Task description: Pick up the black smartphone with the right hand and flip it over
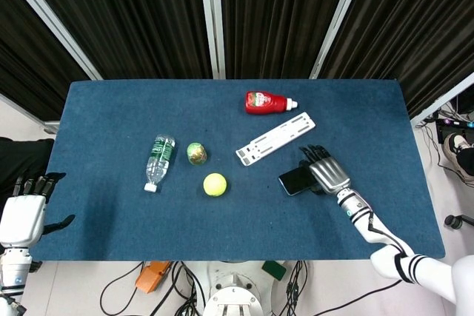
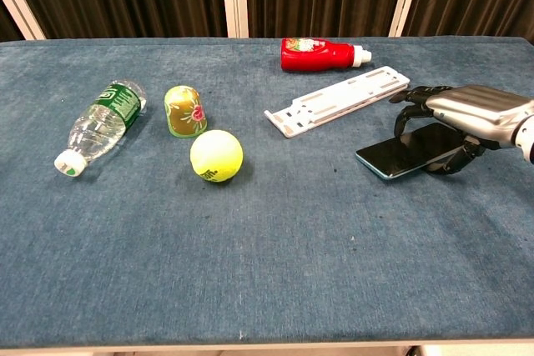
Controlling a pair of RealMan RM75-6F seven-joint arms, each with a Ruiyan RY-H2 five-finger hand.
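The black smartphone (image 1: 296,180) (image 2: 400,152) lies on the blue table (image 1: 111,123), right of centre, screen up. My right hand (image 1: 328,174) (image 2: 471,110) covers its right end, with fingers over the far edge and the thumb at the near edge, gripping it. In the chest view the phone's right end is tilted slightly off the cloth while its left end stays low. My left hand (image 1: 22,216) hangs off the table's left front corner, fingers apart and holding nothing.
A white plastic bracket (image 1: 275,138) (image 2: 338,102) lies just behind the phone, a red ketchup bottle (image 1: 266,101) (image 2: 321,53) beyond it. A tennis ball (image 1: 215,184) (image 2: 216,156), a small green-gold egg-shaped toy (image 1: 196,153) (image 2: 184,110) and a water bottle (image 1: 158,160) (image 2: 100,125) lie to the left.
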